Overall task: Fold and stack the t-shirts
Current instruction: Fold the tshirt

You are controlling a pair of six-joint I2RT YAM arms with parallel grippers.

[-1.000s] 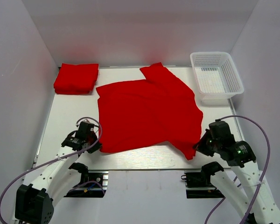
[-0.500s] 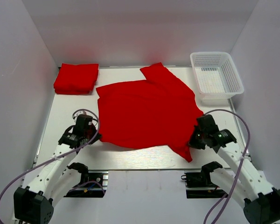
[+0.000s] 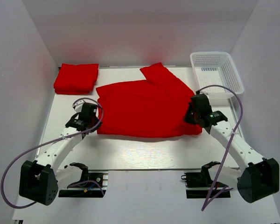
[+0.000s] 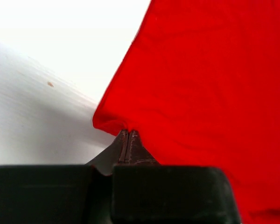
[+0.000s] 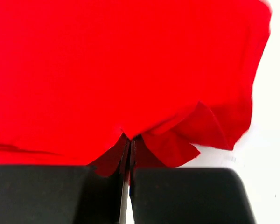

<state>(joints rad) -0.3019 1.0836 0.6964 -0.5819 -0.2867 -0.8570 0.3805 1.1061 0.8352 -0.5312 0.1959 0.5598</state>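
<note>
The white table [image 3: 130, 154] fills most of the top view. In its middle lies the open t-shirt [image 3: 144, 109], a bright red sheet whose long axis runs left to right across the table. Its near edge runs almost straight between the two arms. The far edge is uneven, and one sleeve [image 3: 157, 73] sticks out toward the far side, angled to the left. At the far left corner, well apart from the open shirt, sits a stack of folded red t-shirts [image 3: 76, 78], squared up and lying flat. At the far right corner stands a white mesh basket [image 3: 236, 77], just beside the spread shirt's right end.

The left gripper [image 3: 96, 121] is at the shirt's near left corner. In the left wrist view its fingers [image 4: 129, 136] are pressed together with a peak of red cloth [image 4: 200, 93] pinched at the tips, and the fabric rises away from the table there. The right gripper [image 3: 191, 116] is at the shirt's right end. The right wrist view shows its jaws closed to a thin slit [image 5: 129, 142] on a bunched fold of the shirt [image 5: 107, 60], with small flaps of cloth hanging beside the tips.
</note>
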